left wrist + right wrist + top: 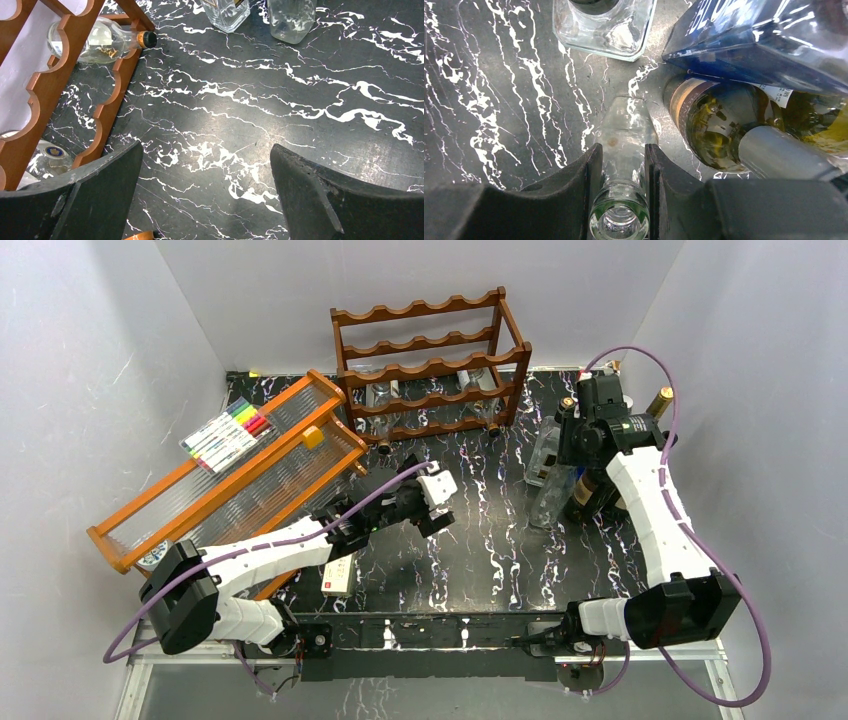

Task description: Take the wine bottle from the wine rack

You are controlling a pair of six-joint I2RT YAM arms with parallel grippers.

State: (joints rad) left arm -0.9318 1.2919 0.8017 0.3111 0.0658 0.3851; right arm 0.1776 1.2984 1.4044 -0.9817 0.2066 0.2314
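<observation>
Right fingers point(574, 200) clamp clear bottle point(624, 145) by neck; left fingers point(90, 200) gape near scalloped reddish-brown rack point(432, 367).

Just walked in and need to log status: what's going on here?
The right gripper is shut on the neck of a clear bottle, upright among other bottles at the right of the table, away from the wine rack. The left gripper hangs open over the table in front of the rack, holding nothing. A black-capped bottle and another lie in the rack's lower tiers.
</observation>
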